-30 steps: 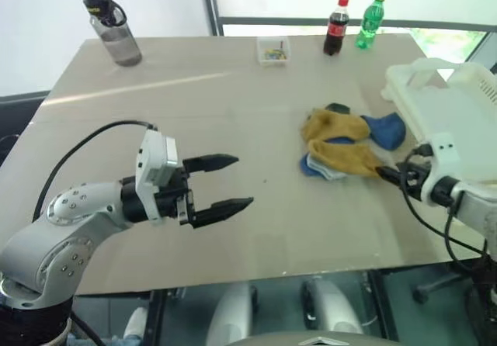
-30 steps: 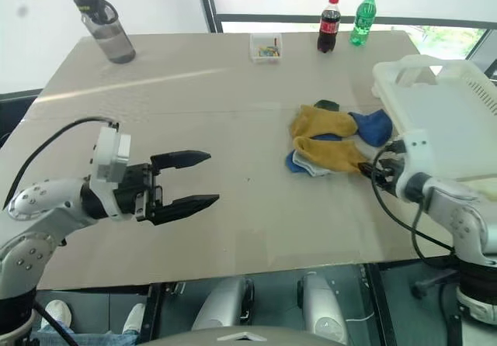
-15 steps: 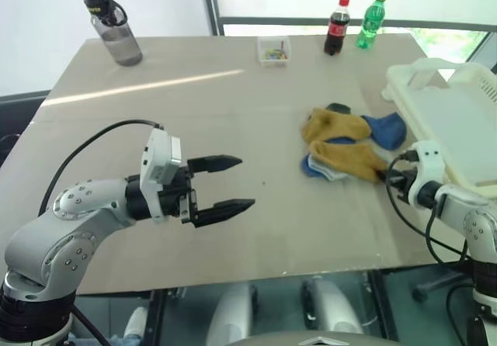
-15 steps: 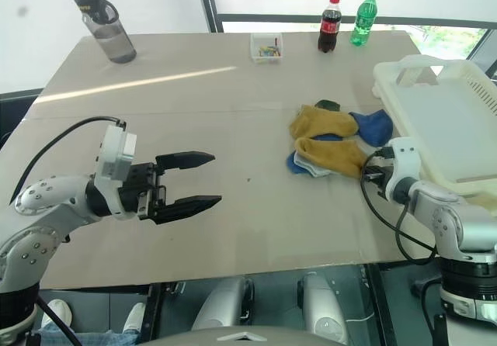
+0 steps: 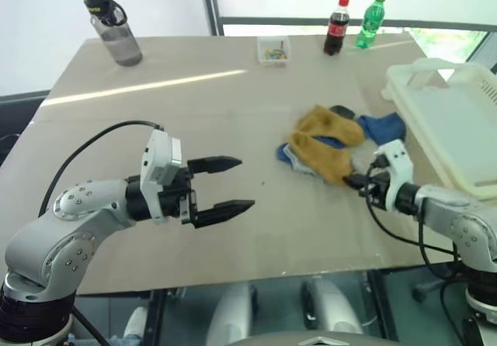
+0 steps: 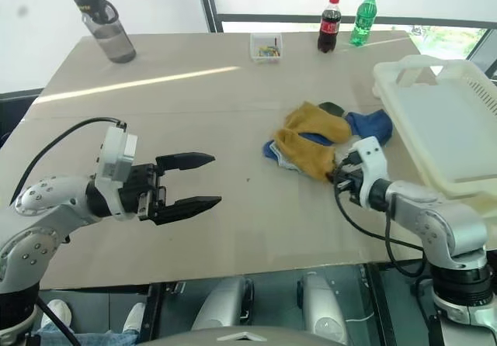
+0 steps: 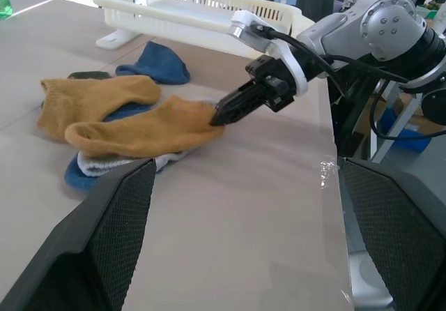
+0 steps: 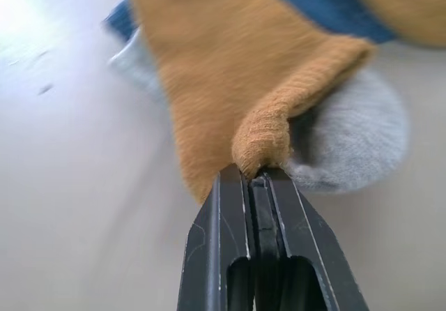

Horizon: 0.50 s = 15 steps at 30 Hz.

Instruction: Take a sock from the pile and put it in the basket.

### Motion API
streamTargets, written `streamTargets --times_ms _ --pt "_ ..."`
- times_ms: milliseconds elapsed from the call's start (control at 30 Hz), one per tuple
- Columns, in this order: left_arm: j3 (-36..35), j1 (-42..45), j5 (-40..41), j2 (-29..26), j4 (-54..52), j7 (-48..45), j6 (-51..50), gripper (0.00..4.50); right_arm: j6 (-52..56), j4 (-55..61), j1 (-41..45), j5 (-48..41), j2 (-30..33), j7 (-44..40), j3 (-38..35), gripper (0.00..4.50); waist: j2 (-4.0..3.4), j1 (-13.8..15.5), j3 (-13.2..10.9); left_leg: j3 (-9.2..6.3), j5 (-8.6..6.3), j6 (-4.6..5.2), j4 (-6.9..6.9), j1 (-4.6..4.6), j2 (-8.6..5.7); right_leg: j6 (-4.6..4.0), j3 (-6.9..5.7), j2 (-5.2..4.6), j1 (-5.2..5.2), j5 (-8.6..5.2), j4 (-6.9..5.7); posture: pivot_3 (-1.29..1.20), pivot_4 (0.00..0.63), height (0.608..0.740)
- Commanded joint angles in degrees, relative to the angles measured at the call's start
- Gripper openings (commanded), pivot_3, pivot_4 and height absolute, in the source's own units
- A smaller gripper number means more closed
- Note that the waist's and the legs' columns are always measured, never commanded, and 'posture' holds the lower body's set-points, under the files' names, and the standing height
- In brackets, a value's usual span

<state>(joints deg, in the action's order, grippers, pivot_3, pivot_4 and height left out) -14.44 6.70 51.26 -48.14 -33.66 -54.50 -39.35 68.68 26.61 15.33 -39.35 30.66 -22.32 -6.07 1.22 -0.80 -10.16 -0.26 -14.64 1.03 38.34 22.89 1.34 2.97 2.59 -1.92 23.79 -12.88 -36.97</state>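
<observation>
Dragged leftward, mustard sock (image 5: 330,162) pinched in right end effector (image 5: 351,181) (left end effector (image 5: 233,184) gaping), bare tabletop (image 5: 194,113) beyond

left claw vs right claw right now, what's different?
The left claw is open and holds nothing; the right claw is shut on a mustard sock. The left claw hangs above bare table; the right claw sits low at the pile. Both have two black fingers.

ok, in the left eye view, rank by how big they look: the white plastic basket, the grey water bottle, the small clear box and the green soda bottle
1. White plastic basket
2. Grey water bottle
3. Green soda bottle and small clear box: alike, unranked.
</observation>
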Motion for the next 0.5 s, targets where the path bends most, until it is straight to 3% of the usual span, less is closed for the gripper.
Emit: streamTargets --times_ms 33,300,500 --pt "0.0 0.5 0.1 -0.3 -0.7 -0.2 0.9 4.50 1.4 2.4 2.4 -0.6 -1.5 1.2 2.0 0.06 0.00 -0.1 0.0 0.02 0.00 0.00 0.00 0.00 0.00 0.00 0.01 0.00 0.00 0.00 0.00 0.00 0.150 0.740" --pt "0.4 0.9 0.0 -0.5 -0.8 0.1 0.8 4.50 -4.5 -10.7 10.6 10.2 -9.1 9.8 6.3 0.06 -0.01 -0.3 0.0 0.02 0.00 -0.01 0.00 -0.02 0.01 -0.01 0.01 0.02 0.03 0.01 -0.03 0.00 0.150 0.740" --pt "-0.2 -0.1 0.2 -0.7 -1.5 0.6 0.6 4.50 -8.8 -14.3 14.1 12.2 -9.6 8.0 5.6 0.06 -0.01 0.0 0.0 0.03 0.00 -0.01 -0.01 0.04 -0.04 0.00 0.02 -0.04 0.04 0.01 0.01 0.00 0.150 0.740"
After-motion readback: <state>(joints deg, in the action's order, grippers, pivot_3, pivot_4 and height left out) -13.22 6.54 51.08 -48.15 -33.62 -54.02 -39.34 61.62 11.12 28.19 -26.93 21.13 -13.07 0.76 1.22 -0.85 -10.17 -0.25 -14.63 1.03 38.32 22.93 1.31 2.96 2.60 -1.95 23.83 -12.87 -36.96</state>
